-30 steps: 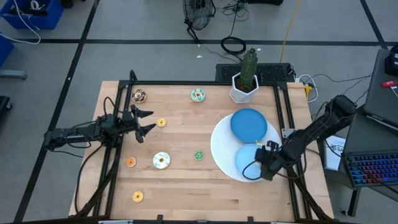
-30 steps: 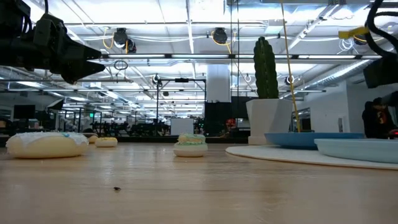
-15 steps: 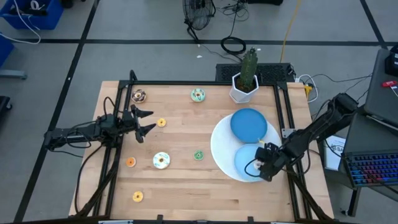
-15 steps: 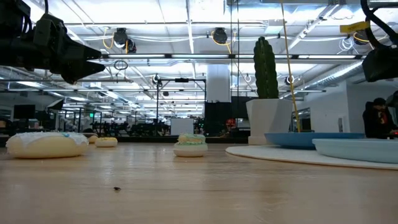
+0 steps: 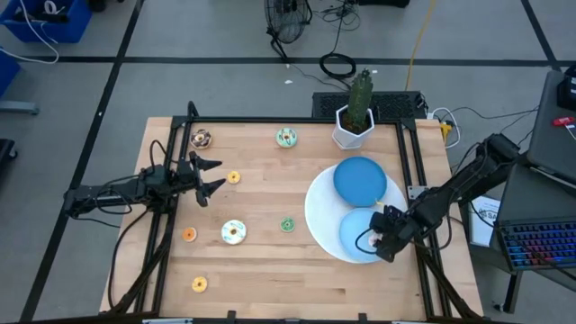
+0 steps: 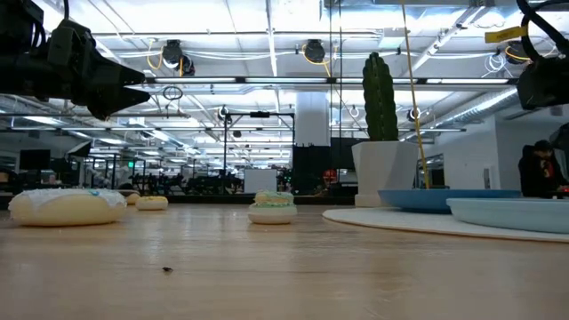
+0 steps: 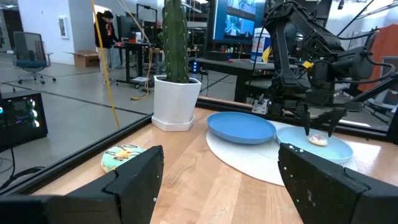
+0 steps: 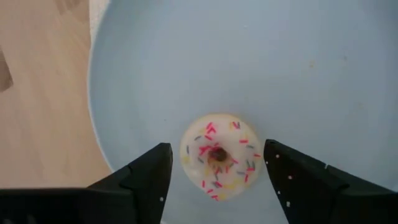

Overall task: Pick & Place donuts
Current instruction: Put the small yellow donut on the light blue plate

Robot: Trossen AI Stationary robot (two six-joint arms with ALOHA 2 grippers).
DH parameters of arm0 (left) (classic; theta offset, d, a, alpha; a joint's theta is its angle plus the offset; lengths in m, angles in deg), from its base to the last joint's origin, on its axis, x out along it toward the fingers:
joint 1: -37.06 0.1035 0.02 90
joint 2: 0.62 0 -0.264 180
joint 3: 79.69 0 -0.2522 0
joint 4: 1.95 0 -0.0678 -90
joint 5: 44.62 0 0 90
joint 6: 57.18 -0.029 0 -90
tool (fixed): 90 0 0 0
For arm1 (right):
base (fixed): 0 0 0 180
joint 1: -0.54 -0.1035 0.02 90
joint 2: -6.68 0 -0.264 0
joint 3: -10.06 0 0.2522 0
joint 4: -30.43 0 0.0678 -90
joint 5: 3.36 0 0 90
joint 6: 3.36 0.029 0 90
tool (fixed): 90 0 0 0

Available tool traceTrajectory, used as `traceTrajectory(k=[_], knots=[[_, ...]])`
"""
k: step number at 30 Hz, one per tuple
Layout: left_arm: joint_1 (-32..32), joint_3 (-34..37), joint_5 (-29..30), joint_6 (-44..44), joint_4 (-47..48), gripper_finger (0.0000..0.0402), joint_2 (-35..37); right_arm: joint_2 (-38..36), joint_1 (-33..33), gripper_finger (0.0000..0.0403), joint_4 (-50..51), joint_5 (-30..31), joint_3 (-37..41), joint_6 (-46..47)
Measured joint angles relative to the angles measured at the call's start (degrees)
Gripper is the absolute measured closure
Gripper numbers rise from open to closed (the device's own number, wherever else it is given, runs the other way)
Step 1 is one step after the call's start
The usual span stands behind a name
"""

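Sprinkled white donut [image 8: 218, 155] sat flat on the pale blue plate [image 8: 261, 56], right gripper [image 8: 214, 171] hovering just above it with fingers spread wide — nothing held. Left gripper [image 5: 209, 175] waited over the table's left side, also open and empty, other donuts [image 5: 233, 232] scattered on the wood around it.

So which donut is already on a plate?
The white sprinkled donut, lying on the pale blue plate under the open right gripper. The other donuts lie on the bare wooden table.
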Motion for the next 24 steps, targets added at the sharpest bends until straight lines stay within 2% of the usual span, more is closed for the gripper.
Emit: traceTrajectory(k=[6,11,15,24], knots=[[0.0,0.0,0.0,-0.01,0.01,0.0091,0.0,-3.71,0.18,0.018,0.03,-0.95,-0.01,-1.81],[-0.02,0.0,0.0,0.0,0.02,0.0091,0.0,-9.49,0.2,0.0191,-0.32,-4.69,-0.02,-4.58],[0.0,0.0,0.0,-0.02,0.0,0.0091,0.02,-13.89,0.12,0.0191,-0.91,-4.7,-0.07,-8.19],[-0.02,0.0,0.0,0.0,0.02,0.0091,0.01,-17.6,0.11,0.0191,-9.6,-4.56,3.25,-14.52]])
